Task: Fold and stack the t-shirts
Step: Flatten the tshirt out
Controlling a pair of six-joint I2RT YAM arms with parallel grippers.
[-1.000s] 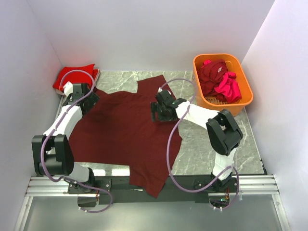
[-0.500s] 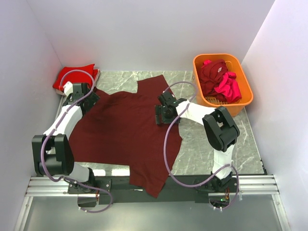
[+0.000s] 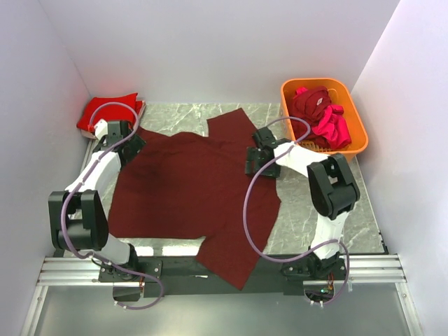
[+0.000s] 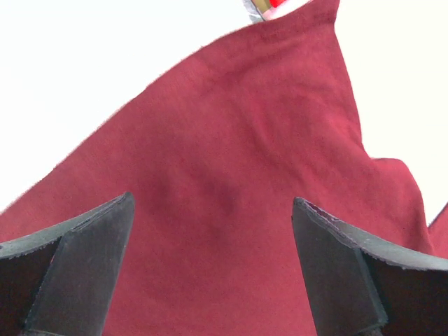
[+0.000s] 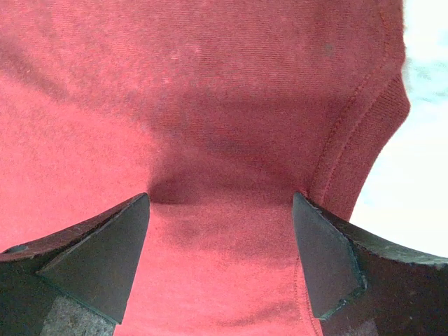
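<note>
Maroon t-shirt [image 3: 185,189] is spread flat mid-frame on the table [image 3: 364,210]. Its lower corner overhangs the near table edge at bottom centre. Left gripper [image 3: 130,145] sits at the shirt's upper-left edge, fingers [image 4: 84,259] spread wide over the cloth. Right gripper [image 3: 253,162] is at the upper-right edge, also spread wide, with the stitched hem [image 5: 350,133] just right of it. There's bare marble right of the shirt. Folded red t-shirt [image 3: 105,110] is upper left. Basket [image 3: 318,81] holding more t-shirts [image 3: 318,115] is upper right.

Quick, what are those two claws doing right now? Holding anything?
Left gripper: open, over the maroon t-shirt, holding nothing.
Right gripper: open, over the same t-shirt, holding nothing.
</note>
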